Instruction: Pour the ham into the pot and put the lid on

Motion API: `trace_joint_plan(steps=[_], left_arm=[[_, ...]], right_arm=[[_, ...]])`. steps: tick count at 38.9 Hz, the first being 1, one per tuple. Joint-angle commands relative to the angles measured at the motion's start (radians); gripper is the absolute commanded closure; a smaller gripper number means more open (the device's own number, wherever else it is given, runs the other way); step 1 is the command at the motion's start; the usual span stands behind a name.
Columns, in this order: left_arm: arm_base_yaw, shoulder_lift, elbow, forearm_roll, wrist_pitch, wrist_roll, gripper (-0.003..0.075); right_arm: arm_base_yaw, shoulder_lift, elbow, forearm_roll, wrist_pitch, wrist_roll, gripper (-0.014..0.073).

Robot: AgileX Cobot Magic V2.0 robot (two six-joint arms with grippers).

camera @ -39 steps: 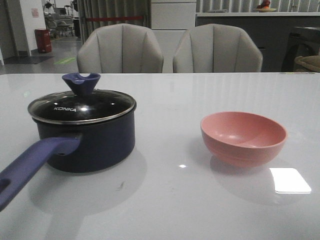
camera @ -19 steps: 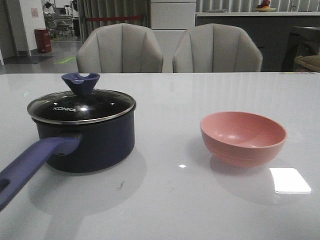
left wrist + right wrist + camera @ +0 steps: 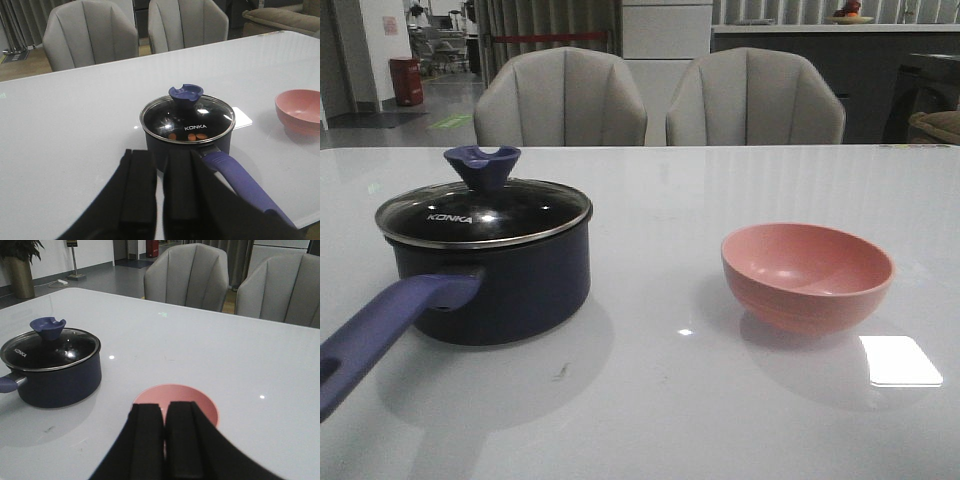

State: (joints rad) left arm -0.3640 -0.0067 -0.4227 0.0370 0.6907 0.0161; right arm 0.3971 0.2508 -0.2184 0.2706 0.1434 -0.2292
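On table's left: pot (image 3: pixel 490 285) w/ lid (image 3: pixel 483 212) on, ham (image 3: pixel 187 136) inside | pink bowl (image 3: pixel 807 275) to the right | left gripper (image 3: pixel 158 192) & right gripper (image 3: pixel 164 432) both closed, holding nothing.

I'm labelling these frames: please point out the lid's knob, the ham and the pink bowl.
lid knob (image 3: pixel 482 163), front view, on its notched blue top.
ham (image 3: pixel 189 136), left wrist view, on an orange piece seen through the glass.
pink bowl (image 3: pixel 807 262), front view, on its inner wall.
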Motion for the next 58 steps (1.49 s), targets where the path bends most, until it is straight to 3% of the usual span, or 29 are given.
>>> trace_joint_plan(steps=[1, 8, 23, 33, 58], left_arm=[[-0.006, 0.005, -0.021, -0.006, -0.084, 0.0, 0.0589], [0.008, 0.008, 0.002, -0.037, -0.121, 0.0, 0.0589], [0.329, 0.008, 0.331, -0.064, -0.769, 0.0, 0.0589], [0.359, 0.008, 0.45, -0.072, -0.791, 0.0, 0.0589], [0.354, 0.008, 0.448, -0.1, -0.765, -0.002, 0.0589]], right_arm=[[0.0, 0.006, -0.031, 0.007, -0.073, -0.01, 0.0424], [0.0, 0.006, -0.031, 0.007, -0.073, -0.01, 0.0424], [0.0, 0.006, -0.031, 0.007, -0.073, -0.01, 0.0424], [0.0, 0.006, -0.031, 0.007, -0.073, -0.01, 0.0424], [0.0, 0.006, -0.031, 0.007, -0.073, -0.01, 0.0424]])
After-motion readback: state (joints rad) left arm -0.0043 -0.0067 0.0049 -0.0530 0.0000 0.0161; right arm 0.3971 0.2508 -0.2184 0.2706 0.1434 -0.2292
